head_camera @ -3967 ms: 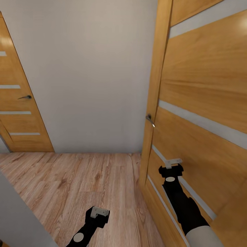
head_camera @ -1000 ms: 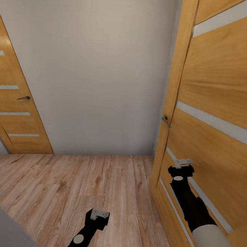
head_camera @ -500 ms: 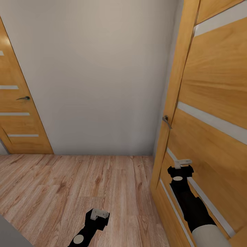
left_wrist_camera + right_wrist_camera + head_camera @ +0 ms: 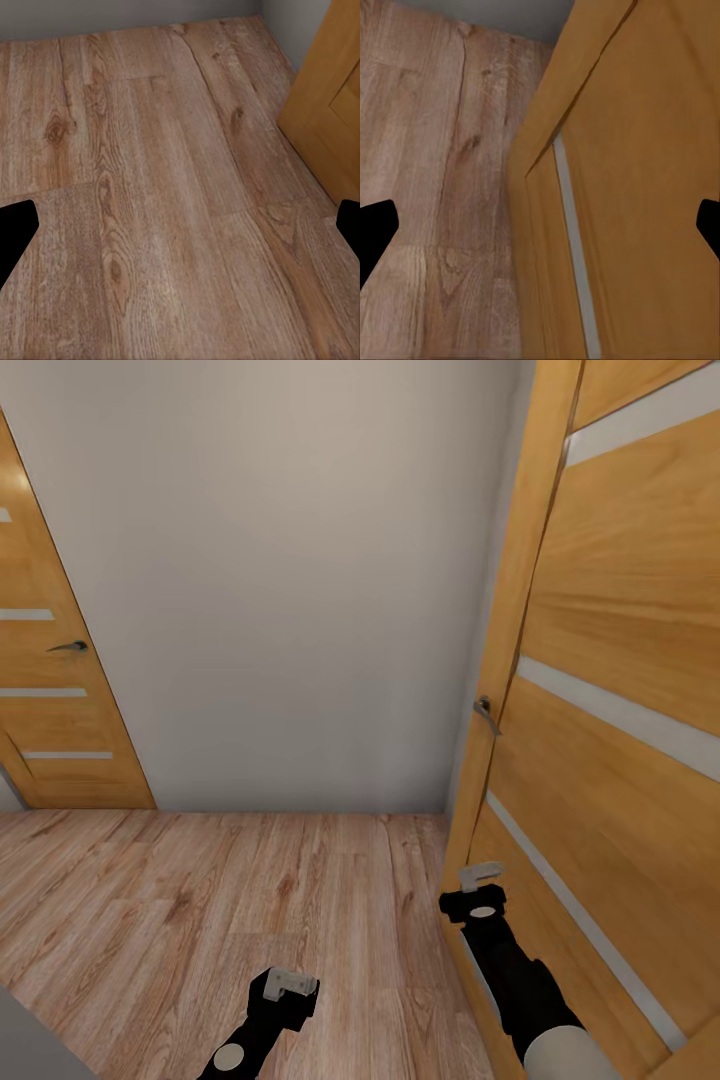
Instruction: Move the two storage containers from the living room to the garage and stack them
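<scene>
Both grippers spread wide, empty: left gripper (image 4: 292,984) over plank floor (image 4: 200,900), right gripper (image 4: 478,882) beside open door (image 4: 600,760). No bins visible. I risk clipping the door's edge.

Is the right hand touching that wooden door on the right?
Cannot tell. In the head view the right hand overlaps the wooden door near its edge, with no visible gap or contact. The right wrist view shows the door close ahead, nothing decisive.
</scene>
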Robot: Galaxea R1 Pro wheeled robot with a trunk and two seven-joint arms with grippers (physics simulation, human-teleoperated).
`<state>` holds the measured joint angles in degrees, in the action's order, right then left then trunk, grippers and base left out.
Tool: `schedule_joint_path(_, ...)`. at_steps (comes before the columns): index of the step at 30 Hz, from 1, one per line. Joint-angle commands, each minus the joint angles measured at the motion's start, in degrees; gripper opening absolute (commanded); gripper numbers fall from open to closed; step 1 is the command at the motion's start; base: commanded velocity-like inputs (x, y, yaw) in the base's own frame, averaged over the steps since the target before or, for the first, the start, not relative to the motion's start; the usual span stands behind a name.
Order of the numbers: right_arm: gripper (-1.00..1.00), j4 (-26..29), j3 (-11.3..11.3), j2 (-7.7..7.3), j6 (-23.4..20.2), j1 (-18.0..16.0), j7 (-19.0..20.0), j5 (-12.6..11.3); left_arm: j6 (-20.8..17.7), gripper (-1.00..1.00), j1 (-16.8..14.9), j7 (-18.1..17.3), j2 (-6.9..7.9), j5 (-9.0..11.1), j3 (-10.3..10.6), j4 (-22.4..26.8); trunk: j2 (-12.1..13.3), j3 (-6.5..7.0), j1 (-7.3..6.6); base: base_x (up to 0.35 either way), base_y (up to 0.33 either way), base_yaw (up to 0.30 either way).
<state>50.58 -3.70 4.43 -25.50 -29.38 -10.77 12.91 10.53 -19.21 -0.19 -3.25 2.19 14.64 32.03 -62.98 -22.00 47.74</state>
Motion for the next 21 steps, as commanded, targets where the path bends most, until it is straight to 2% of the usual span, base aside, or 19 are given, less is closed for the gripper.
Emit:
schedule_joint_path(1,1.00,-0.55,-0.14,0.30,0.61,0.21,0.21,0.37,0.17,1.00,-0.04,-0.01,0.01,0.21,0.13,-0.04,-0.04,-0.06,0.00,0.039,-0.015,0.000)
schedule_joint_path(11,1.00,-1.24,-1.13,2.11,2.88,0.69,0.93,0.49,0.18,1.00,-0.04,0.02,0.14,0.16,0.13,0.04,-0.04,-0.06,0.00,0.097,-0.046,0.000)
schedule_joint_path(19,1.00,-1.06,-1.42,2.82,8.86,0.73,0.98,0.37,0.15,1.00,-0.04,-0.06,0.31,0.31,0.05,-0.11,-0.04,-0.06,0.00,0.175,-0.005,0.000)
schedule_joint_path(21,1.00,-1.06,-1.43,2.85,8.94,0.73,0.96,0.37,0.12,1.00,-0.04,-0.06,0.33,0.26,0.08,-0.09,-0.04,-0.06,0.00,0.223,0.000,0.000)
